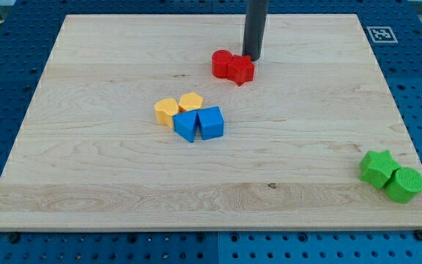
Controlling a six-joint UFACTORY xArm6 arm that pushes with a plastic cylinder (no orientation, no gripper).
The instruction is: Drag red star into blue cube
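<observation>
The rod runs out past the view's top edge, so its upper part is cut off. Its tip ends right behind the red star, and whether the two touch cannot be told. Left of the star, the second red block is partly covered, but clearly a cylinder.

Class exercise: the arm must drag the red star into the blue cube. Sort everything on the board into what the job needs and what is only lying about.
Needed for the job:
red star
blue cube
my tip, just above the red star at the view's top

Only lying about:
red cylinder, touching the star
second blue block
two yellow blocks
green star
green cylinder
</observation>
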